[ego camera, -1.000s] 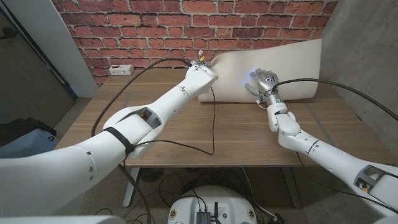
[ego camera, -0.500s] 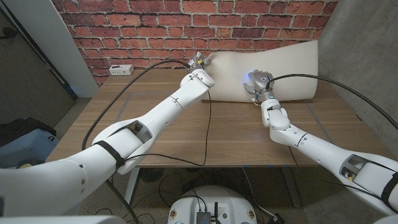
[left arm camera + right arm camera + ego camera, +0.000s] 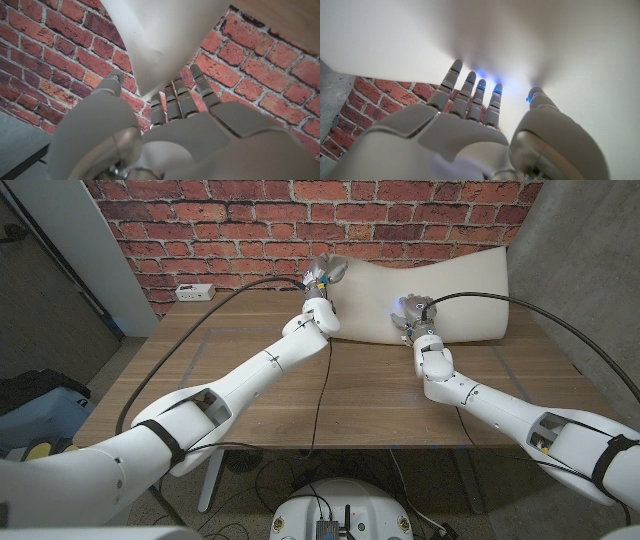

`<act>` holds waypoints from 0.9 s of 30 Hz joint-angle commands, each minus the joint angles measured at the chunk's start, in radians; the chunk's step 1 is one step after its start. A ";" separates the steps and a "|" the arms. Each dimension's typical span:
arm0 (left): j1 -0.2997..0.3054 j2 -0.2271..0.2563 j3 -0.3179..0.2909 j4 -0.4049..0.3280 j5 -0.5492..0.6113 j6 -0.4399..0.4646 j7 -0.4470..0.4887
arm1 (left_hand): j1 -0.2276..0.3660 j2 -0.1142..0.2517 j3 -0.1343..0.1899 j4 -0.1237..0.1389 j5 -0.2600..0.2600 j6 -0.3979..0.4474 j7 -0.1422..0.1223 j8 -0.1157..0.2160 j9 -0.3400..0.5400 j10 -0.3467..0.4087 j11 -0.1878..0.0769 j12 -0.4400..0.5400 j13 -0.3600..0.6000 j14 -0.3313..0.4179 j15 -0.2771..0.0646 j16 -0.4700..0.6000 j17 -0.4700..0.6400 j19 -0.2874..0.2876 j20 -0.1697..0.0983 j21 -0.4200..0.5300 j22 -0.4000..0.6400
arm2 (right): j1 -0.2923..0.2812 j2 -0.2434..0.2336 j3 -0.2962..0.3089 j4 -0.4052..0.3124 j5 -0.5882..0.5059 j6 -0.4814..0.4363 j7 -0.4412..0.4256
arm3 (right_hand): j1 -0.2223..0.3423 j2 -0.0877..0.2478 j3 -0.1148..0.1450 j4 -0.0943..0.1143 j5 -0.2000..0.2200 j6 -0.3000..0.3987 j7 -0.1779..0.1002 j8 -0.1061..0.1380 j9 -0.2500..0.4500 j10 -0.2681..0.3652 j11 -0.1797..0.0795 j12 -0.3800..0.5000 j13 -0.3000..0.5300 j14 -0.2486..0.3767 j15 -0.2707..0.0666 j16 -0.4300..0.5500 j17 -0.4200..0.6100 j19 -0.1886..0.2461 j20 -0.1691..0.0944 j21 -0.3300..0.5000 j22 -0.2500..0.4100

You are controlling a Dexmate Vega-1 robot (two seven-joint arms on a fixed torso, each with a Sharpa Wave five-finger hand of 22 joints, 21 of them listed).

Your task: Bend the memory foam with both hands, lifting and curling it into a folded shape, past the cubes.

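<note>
The cream-white slab of memory foam (image 3: 440,290) stands on its long edge at the far side of the brown wooden table (image 3: 250,390), upper centre-right of the head view, leaning back toward the red brick wall (image 3: 220,220). Its lower edge rests on the tabletop; its right end rises to a squared corner near the grey concrete wall (image 3: 590,270) at the frame's right, and its top edge dips in a shallow curve toward the left end.

The left hand (image 3: 322,275) is at the foam's upper left corner. In the left wrist view the foam's (image 3: 165,40) corner comes down to a point between the thumb and the other fingers (image 3: 172,97), which are parted around it; whether they actually squeeze it cannot be told.

The right hand (image 3: 415,315) is against the foam's front face, low and middle, blue light glowing at it. In the right wrist view its fingers (image 3: 470,95) are spread and straight, tips on or right at the foam's surface (image 3: 520,40), thumb apart to one side; nothing is clasped.

A small white box lies at the table's far left edge. The near half of the tabletop is bare wood, crossed by black cables (image 3: 320,395) hanging from the arms.
</note>
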 commanded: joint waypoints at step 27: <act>-0.161 0.162 0.233 -0.043 0.421 0.020 -0.768 | -0.029 0.072 0.126 -0.105 -0.082 0.171 -0.008 -0.151 -0.004 0.095 -0.060 -0.100 -0.174 -0.025 -0.037 -0.011 -0.171 0.115 -0.037 -0.143 -0.009 | 0.128 0.070 -0.130 0.151 0.100 -0.064 0.056 | -0.041 0.030 -0.009 0.021 -0.005 -0.010 0.009 -0.021 0.006 -0.009 0.003 -0.022 -0.003 -0.012 -0.066 -0.001 -0.002 0.006 -0.001 -0.013 0.003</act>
